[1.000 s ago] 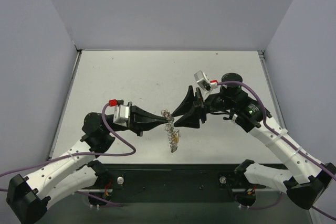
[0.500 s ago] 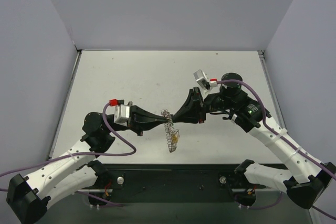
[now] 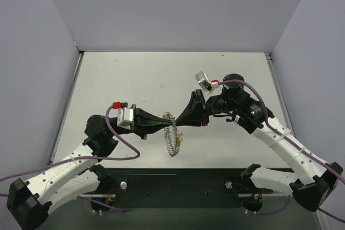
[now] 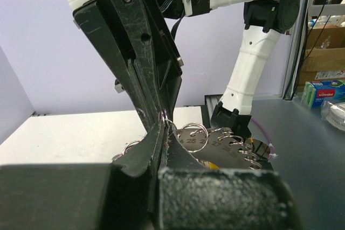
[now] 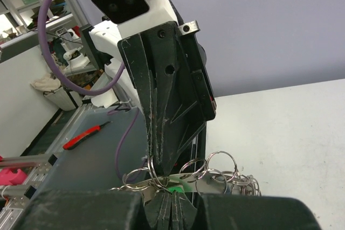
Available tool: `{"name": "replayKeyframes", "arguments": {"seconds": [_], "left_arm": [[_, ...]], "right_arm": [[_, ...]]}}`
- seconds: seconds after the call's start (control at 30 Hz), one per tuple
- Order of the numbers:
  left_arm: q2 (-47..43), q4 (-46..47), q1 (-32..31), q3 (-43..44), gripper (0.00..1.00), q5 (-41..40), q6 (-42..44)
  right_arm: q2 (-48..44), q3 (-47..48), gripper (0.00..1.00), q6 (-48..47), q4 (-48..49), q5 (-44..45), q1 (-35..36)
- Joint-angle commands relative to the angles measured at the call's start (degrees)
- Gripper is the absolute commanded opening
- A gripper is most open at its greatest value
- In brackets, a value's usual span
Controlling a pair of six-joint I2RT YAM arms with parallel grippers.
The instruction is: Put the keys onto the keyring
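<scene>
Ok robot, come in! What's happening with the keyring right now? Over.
Left tool shut on keyring. Right tool shut on it too, tips meeting. It dangles below them. Nothing in the way.

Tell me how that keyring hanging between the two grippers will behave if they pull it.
Probably floppy: the keyring droops below the shut left gripper and right gripper instead of holding a shape. Likely to swing when moved, since small rings dangle loosely from it. Its thin wire may slip in the pinch.
</scene>
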Motion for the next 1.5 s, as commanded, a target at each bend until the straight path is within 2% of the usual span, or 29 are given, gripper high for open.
{"name": "replayKeyframes", "arguments": {"seconds": [0.0, 0.43, 0.9, 0.93, 1.0, 1.13, 1.23, 1.33, 1.47], "left_arm": [[-0.6, 6.6, -0.1, 3.8, 0.00, 0.2, -0.2], [2.5, 12.8, -0.2, 3.6, 0.00, 2.1, -3.5], [4.7, 15.1, -1.0, 3.4, 0.00, 1.1, -3.8], [4.1, 14.7, -1.0, 3.2, 0.00, 0.6, -3.5], [3.1, 12.4, -1.0, 2.8, 0.00, -0.1, -2.0], [-0.1, 7.7, -0.9, 2.4, 0.00, -1.5, 0.9], [-1.2, 4.9, -0.9, 2.4, 0.00, -1.8, 2.0], [-1.7, 4.1, -0.8, 2.4, 0.00, -1.7, 2.0], [-1.8, 3.4, -0.9, 2.2, 0.00, -1.7, 1.9]], "right_arm": [[1.7, 1.1, 0.00, -1.6, 1.1, -2.6, 0.1], [3.5, 1.9, 0.00, -1.7, 0.6, -2.9, 0.1], [3.2, 2.3, 0.01, -2.1, 0.3, 1.5, 0.7], [1.7, 1.0, 0.10, -2.4, 0.2, 2.7, 0.4], [0.0, -0.2, 0.21, -2.8, 0.2, 4.7, -0.5], [-3.7, -1.7, 0.49, -2.9, -0.1, 6.7, -4.1], [-5.9, -2.3, 0.61, -4.2, -0.1, 7.2, -5.3], [-7.9, -2.6, 0.67, -4.4, 0.2, 7.3, -5.5], [-9.1, -2.7, 0.70, -5.0, 2.8, 3.3, -5.5]]}}
